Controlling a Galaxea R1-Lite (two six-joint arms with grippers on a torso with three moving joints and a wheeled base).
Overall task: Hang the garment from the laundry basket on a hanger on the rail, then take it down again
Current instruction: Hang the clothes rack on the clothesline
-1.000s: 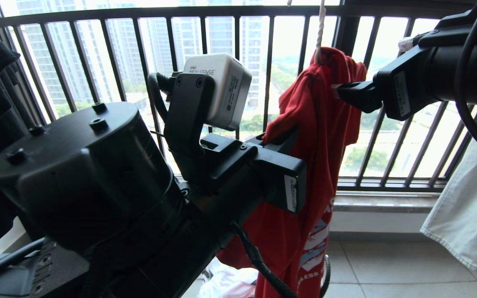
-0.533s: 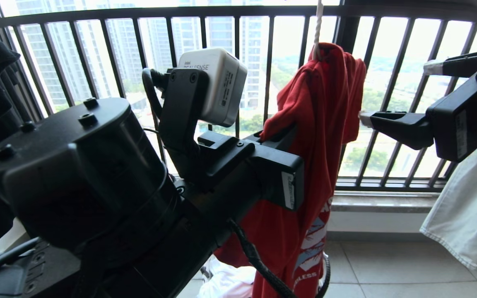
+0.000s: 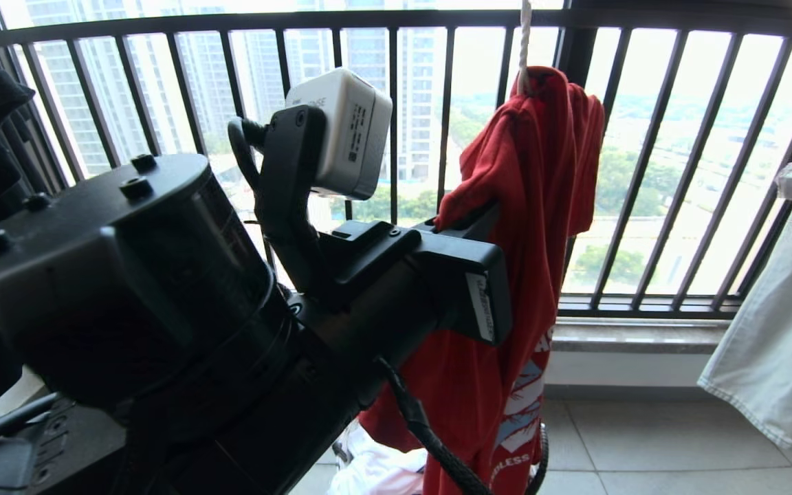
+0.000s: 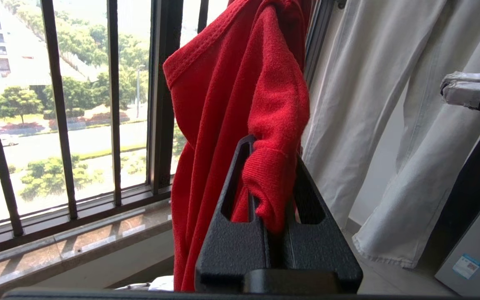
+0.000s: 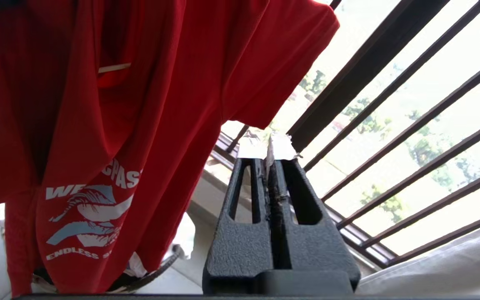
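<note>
Now the right gripper [image 5: 270,146], a black textured two-finger claw with white tape on its tips, open beside the shoulder of the red short-sleeved cotton T-shirt [image 3: 526,227] a second ago, has pulled back to the right of the shirt, and closed on nothing; its taped tips meet with only air between them, and in the head view just one taped tip shows at the right edge. That suggests the right arm's share of dressing the shirt is over, or it is about to take a hold.

Nearest the head camera, left of the shirt, sits the bulky black left arm with its white box camera. Its left gripper [image 4: 270,183] stays clamped on a bunched fold of the shirt's ribbed collar edge, so this arm alone steadies the cloth.

The shirt hangs from the thin off-white wire hanger with a twisted neck [image 3: 524,45], whose neck rises from the top of the shirt; its hook and the rail are out of view. The fabric is soft, matte and crumpled, gathered narrow, with a white and pale blue print low down.

Beyond the shirt stand dark vertical metal window bars [image 3: 643,172]; a white cloth [image 3: 774,344] hangs to its right.
</note>
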